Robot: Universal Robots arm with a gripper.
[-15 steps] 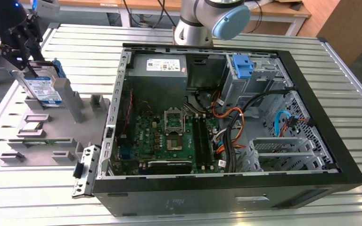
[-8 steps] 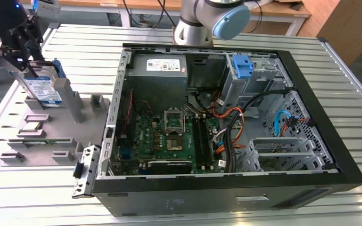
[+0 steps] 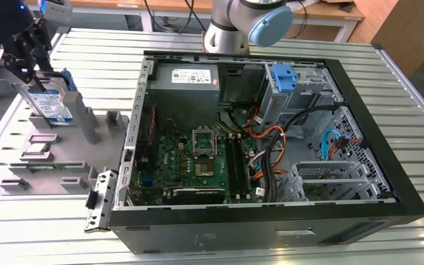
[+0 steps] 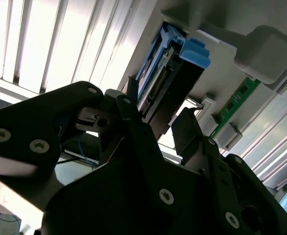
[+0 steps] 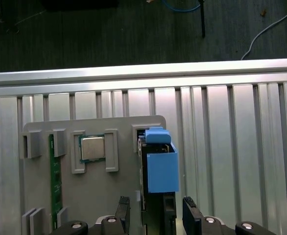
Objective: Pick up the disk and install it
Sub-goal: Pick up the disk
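Note:
The disk (image 3: 52, 105), a silver drive with a white-and-blue label in a blue carrier, stands on edge in a slot of the grey fixture (image 3: 72, 160) at the exterior view's left. My gripper (image 3: 37, 83) hangs right over its upper end. In the first wrist view the disk (image 5: 158, 166) runs between the two black fingertips (image 5: 124, 210), and my gripper (image 5: 156, 215) is open with a gap on each side. The second wrist view shows the disk (image 4: 163, 83) between the fingers (image 4: 185, 127) of my gripper (image 4: 158, 115), with light showing beside one finger.
The open computer case (image 3: 388, 160) lies at the exterior view's right, with a power supply (image 3: 185, 77), a blue bracket (image 3: 284, 77) in the upper bay and a metal drive cage (image 3: 330, 174). The fixture (image 5: 99, 196) also holds a processor (image 5: 92, 148) and a green memory stick (image 5: 54, 181).

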